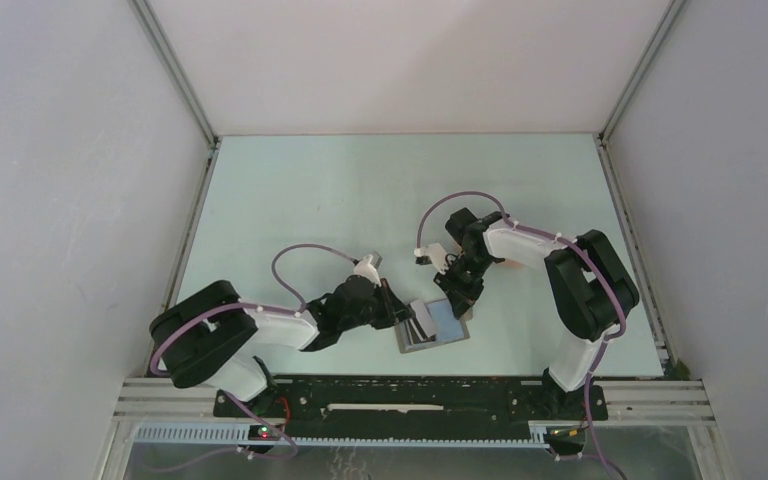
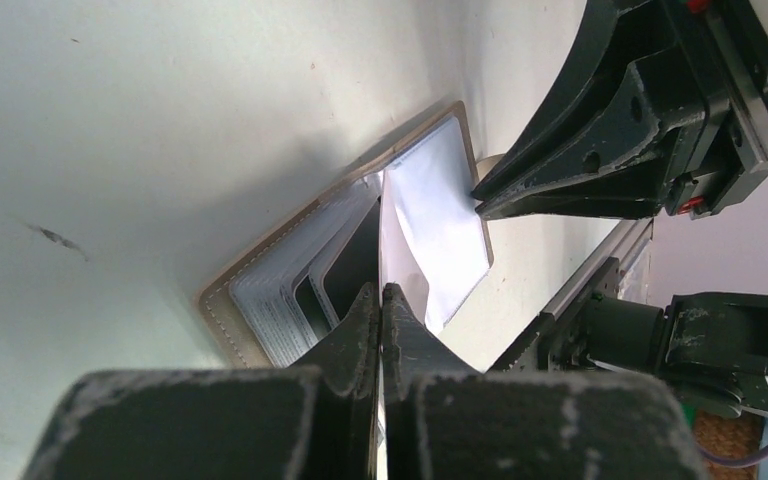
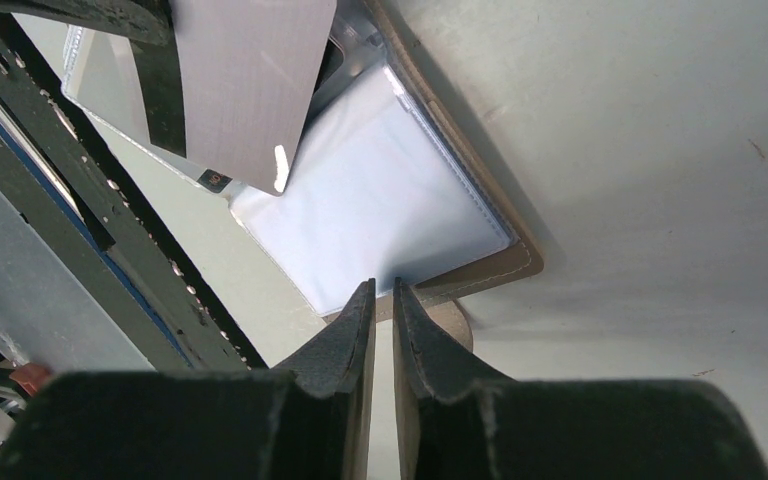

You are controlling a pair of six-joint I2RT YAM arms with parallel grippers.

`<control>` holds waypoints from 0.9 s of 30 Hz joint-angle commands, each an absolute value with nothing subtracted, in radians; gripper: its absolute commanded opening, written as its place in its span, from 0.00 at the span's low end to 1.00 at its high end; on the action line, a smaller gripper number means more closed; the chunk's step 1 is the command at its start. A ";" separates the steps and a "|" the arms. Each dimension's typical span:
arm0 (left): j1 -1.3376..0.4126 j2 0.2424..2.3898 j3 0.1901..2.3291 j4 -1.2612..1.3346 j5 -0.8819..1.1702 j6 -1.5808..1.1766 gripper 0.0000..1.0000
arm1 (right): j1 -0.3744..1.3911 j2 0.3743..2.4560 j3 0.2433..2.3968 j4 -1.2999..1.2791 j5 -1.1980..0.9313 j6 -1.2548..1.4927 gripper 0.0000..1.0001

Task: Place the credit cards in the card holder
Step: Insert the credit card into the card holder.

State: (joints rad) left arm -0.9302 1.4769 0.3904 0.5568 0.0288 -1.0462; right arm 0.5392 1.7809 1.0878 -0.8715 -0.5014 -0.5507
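The card holder [image 1: 442, 336] lies open on the table between the arms, with a tan stitched rim [image 2: 222, 310] and grey inner slots. Its right page [image 3: 380, 200] looks light blue under a clear pocket. My left gripper [image 1: 407, 318] is shut on a thin pale card [image 2: 400, 250], held edge-on over the holder's middle fold. The card's flat face [image 3: 250, 90] shows in the right wrist view. My right gripper [image 1: 457, 303] is shut, with only a slit between the fingers and nothing in it. Its tips [image 3: 380, 288] rest at the holder's far right rim [image 3: 490, 275]. The orange-yellow card is out of view.
A black and silver frame rail [image 1: 410, 385] runs along the near table edge, close to the holder. A small peach-coloured thing [image 1: 507, 262] peeks out behind the right wrist. White walls enclose the table on three sides.
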 commanded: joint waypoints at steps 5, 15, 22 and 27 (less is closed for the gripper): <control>-0.946 1.513 0.440 0.529 0.021 -1.033 0.00 | 0.548 1.764 1.118 -0.878 -0.497 -0.541 0.19; -0.957 1.493 0.434 0.490 0.006 -1.042 0.00 | 0.548 1.766 1.119 -0.879 -0.497 -0.542 0.19; -0.959 1.467 0.450 0.426 -0.033 -1.011 0.00 | 0.549 1.764 1.118 -0.878 -0.497 -0.541 0.19; -0.963 1.515 0.470 0.463 -0.008 -1.020 0.00 | 0.548 1.760 1.119 -0.880 -0.497 -0.542 0.19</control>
